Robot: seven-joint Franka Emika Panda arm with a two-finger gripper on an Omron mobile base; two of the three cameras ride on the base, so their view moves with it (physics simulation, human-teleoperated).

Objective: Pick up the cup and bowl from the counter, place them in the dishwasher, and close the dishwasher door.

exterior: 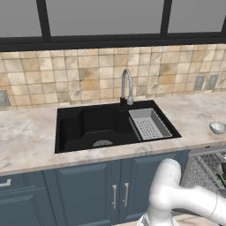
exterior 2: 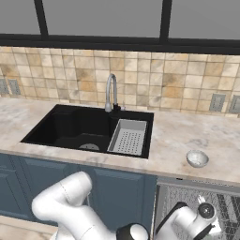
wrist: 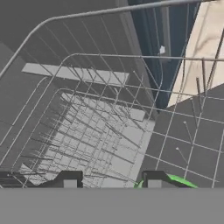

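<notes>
My gripper (wrist: 112, 180) hangs low inside the open dishwasher (exterior 2: 187, 199), above its grey wire rack (wrist: 100, 127). The fingertips stand wide apart with nothing between them. The bright green cup (wrist: 180, 181) shows just beside and behind the right fingertip (wrist: 155, 179), down at rack level; a sliver of the cup (exterior: 220, 178) also shows at the frame's right edge. The pale glossy bowl (exterior 2: 197, 158) sits on the marbled counter (exterior 2: 173, 136) right of the sink, above the dishwasher; the bowl (exterior: 217, 127) is upright. The dishwasher door panel cannot be made out.
A black sink (exterior: 101, 126) with a grey perforated strainer tray (exterior: 149, 123) and a faucet (exterior: 127, 88) is set in the counter. Dark blue cabinet doors (exterior: 88, 190) run below it, left of the dishwasher. My arm's white elbow (exterior 2: 70, 197) bulges before them.
</notes>
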